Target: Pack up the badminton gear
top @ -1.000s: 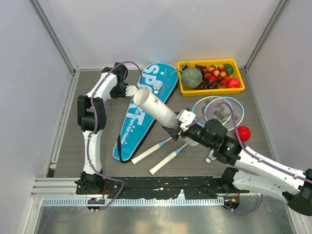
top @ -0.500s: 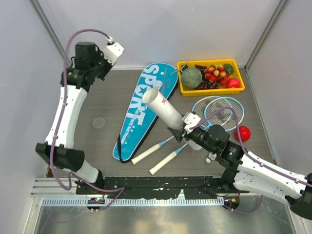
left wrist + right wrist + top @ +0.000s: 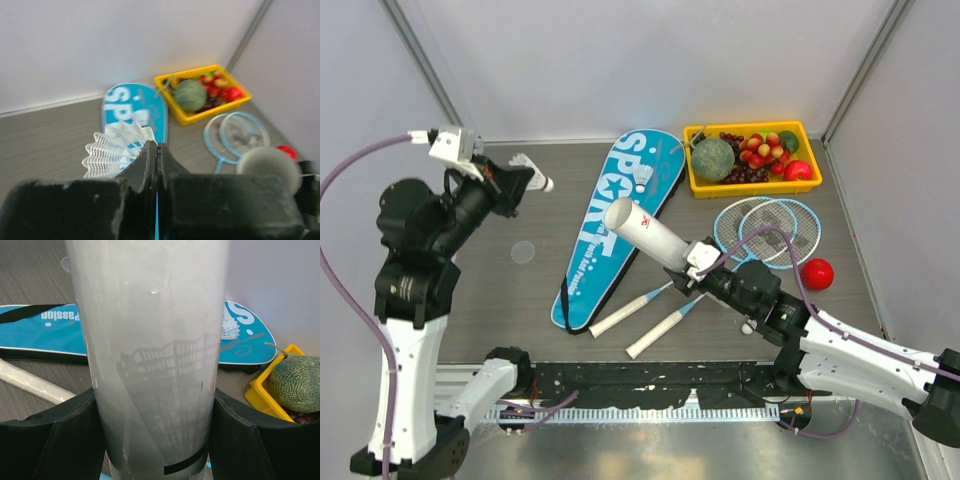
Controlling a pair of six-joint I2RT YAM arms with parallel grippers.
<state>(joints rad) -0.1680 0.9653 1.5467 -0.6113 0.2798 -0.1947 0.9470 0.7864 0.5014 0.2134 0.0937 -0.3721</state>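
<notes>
Left gripper (image 3: 509, 184), jaws pinched together, holds a shuttlecock (image 3: 528, 176) at its tips; right gripper (image 3: 688, 264) clamps the white tube (image 3: 648, 234) at its near end.

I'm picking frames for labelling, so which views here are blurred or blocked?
Left wrist: the yellow tray and rackets in the background are soft and smeared, while the shuttlecock in the left claw is clearer. Right wrist: sharp, but the tube fills most of the frame. Top external: crisp and evenly lit, with only faint shadows.

Robot lab cell: white wall panels (image 3: 670, 60), metal corner posts (image 3: 433, 75) (boxed in), slotted mounting rail (image 3: 650, 380) along table (image 3: 520, 300).
</notes>
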